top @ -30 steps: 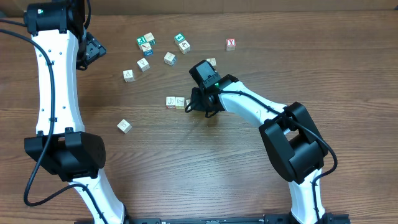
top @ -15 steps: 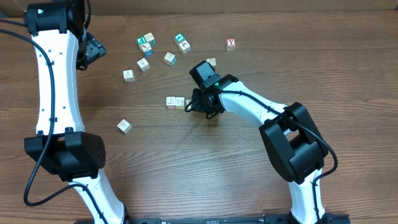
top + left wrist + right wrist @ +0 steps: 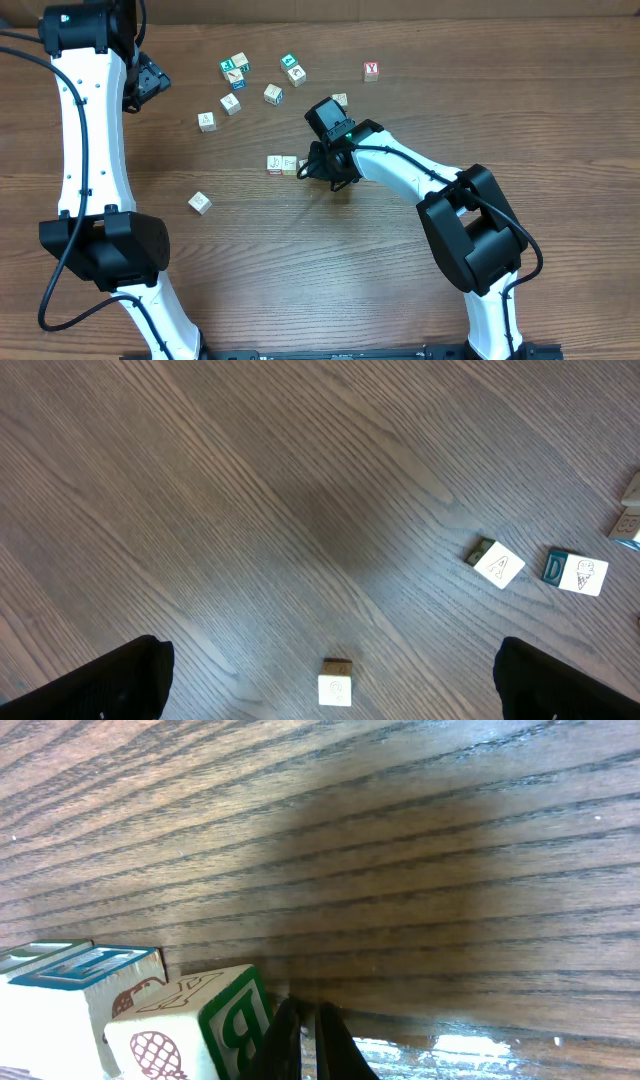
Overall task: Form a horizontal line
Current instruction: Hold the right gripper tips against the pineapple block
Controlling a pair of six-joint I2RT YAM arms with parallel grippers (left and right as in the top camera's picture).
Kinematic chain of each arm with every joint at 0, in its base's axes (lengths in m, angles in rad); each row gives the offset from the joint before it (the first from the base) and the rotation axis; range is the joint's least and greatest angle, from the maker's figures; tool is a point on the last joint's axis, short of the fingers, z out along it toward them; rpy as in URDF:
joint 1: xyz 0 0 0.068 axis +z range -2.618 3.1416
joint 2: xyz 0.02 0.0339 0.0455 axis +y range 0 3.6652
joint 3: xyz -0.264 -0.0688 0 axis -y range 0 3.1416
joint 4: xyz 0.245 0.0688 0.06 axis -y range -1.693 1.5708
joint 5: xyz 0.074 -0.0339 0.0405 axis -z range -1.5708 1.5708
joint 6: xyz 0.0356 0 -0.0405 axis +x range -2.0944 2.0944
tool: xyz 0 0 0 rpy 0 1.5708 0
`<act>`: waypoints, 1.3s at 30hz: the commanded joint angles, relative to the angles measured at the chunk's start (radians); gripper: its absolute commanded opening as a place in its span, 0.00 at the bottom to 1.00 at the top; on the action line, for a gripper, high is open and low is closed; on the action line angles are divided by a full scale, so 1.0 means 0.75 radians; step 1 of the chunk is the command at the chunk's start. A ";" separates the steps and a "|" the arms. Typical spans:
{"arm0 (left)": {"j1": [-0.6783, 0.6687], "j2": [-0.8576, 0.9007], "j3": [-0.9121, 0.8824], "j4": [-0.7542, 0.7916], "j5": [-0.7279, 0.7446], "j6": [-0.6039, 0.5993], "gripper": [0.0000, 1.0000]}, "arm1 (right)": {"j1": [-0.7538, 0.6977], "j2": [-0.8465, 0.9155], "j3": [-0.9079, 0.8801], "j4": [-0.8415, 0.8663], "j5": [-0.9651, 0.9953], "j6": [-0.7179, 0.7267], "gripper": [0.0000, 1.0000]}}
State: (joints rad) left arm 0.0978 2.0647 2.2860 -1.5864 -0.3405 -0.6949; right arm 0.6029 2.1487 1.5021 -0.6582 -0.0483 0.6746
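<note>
Overhead: the horizontal line (image 3: 282, 164) has my right gripper (image 3: 318, 166) pinched shut just beside its right end, and my left gripper (image 3: 150, 80) well up-left of it.

Left wrist: my fingers (image 3: 120, 685) are spread wide, holding nothing.

Right wrist: my closed fingertips (image 3: 305, 1040) sit just beside the line's end cube (image 3: 190, 1030).

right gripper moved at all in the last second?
No. Overhead, the right gripper holds the same spot at the right end of the horizontal line, judged against the red-Y cube.
</note>
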 commanded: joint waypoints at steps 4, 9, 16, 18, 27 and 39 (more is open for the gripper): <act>-0.009 -0.011 0.017 -0.003 -0.002 0.030 0.99 | 0.007 0.011 -0.012 -0.036 0.021 0.008 0.04; -0.009 -0.011 0.017 -0.003 -0.002 0.030 1.00 | 0.005 0.011 -0.012 -0.063 0.042 0.008 0.04; -0.009 -0.011 0.017 -0.003 -0.002 0.030 1.00 | 0.005 0.011 -0.012 -0.114 0.042 0.007 0.04; -0.009 -0.011 0.017 -0.003 -0.002 0.030 1.00 | 0.005 0.011 -0.012 -0.130 0.042 0.007 0.04; -0.009 -0.011 0.017 -0.003 -0.002 0.030 1.00 | 0.005 0.011 -0.012 -0.153 0.042 0.007 0.04; -0.009 -0.011 0.017 -0.003 -0.002 0.030 1.00 | 0.005 0.011 -0.012 -0.153 0.042 0.007 0.04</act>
State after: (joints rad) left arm 0.0978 2.0647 2.2860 -1.5864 -0.3405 -0.6949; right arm 0.6029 2.1414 1.5074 -0.7521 -0.0441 0.6769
